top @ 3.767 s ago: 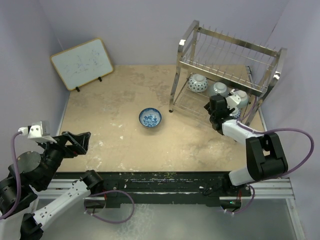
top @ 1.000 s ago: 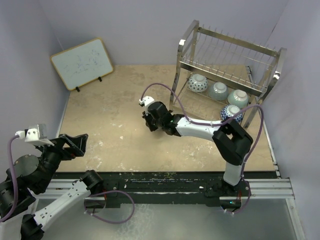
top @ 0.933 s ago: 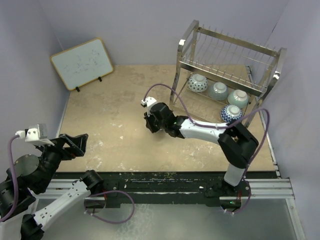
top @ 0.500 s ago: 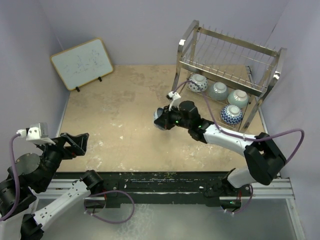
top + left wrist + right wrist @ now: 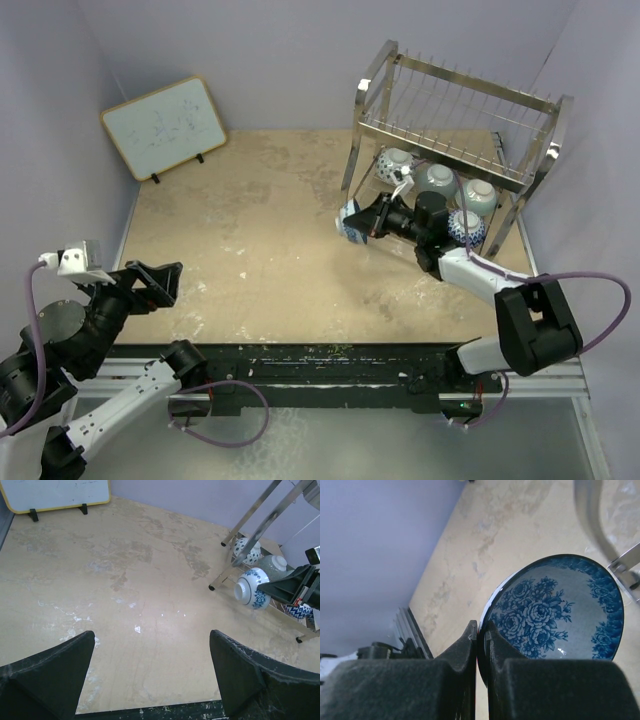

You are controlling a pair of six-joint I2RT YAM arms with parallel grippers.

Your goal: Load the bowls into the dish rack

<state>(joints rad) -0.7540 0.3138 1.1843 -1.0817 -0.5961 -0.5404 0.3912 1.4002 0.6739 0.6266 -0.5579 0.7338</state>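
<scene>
My right gripper (image 5: 364,222) is shut on the rim of a blue-and-white bowl (image 5: 350,220), held off the table and tipped on its side beside the dish rack's (image 5: 455,125) front-left leg. In the right wrist view both fingers pinch the rim (image 5: 482,630) of that bowl (image 5: 560,610), which has blue flowers inside. Several bowls sit on the rack's lower tier: a blue-and-white one (image 5: 397,165), a mint one (image 5: 437,178), a pale one (image 5: 481,193) and another blue-and-white one (image 5: 466,228). My left gripper (image 5: 152,284) hangs open over the near left of the table, holding nothing.
A framed whiteboard (image 5: 165,125) leans at the back left corner. The rack's legs (image 5: 239,535) stand on the table's right side, close to the right wall. Bare beige tabletop (image 5: 130,595) lies between the two arms.
My right arm has lifted the blue-and-white bowl from the middle of the table and carried it right, to the rack's front-left leg, tipping it on its side. The left arm has barely moved.
</scene>
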